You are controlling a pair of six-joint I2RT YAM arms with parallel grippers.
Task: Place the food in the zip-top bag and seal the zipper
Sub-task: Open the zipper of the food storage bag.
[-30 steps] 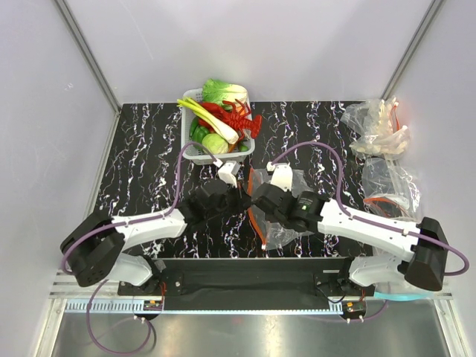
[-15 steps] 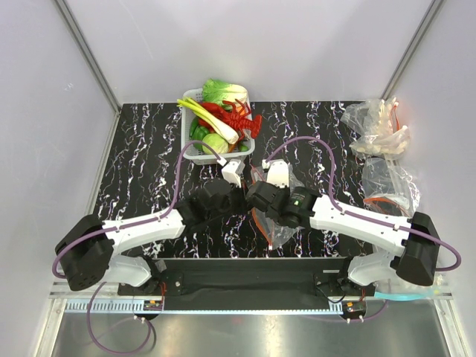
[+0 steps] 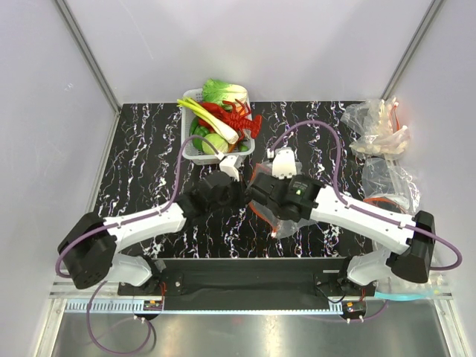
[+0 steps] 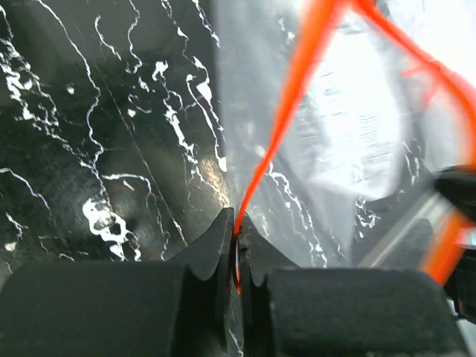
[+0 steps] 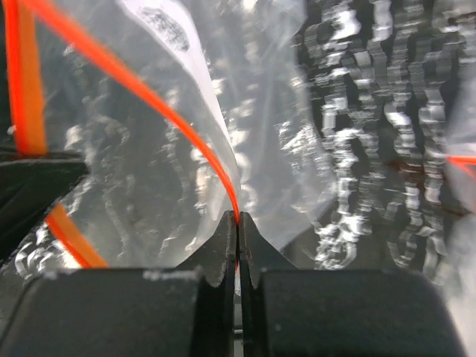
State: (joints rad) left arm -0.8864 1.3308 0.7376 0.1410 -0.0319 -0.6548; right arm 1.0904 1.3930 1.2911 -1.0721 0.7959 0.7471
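Near the middle, left gripper (image 4: 236, 259) and right gripper (image 5: 238, 229) are pinching the red-orange zipper strip (image 4: 288, 111) of the clear zip-top bag (image 3: 281, 225); likely spreading its mouth.

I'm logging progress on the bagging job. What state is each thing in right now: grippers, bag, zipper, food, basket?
left gripper: shut on the zipper.
right gripper: shut on the zipper.
zipper: unsealed, its strips apart.
zip-top bag: mouth open, no food seen inside.
lobster: lying in the basket, not bagged.
cabbage: in the basket, not bagged.
basket: upright, holding toy food.
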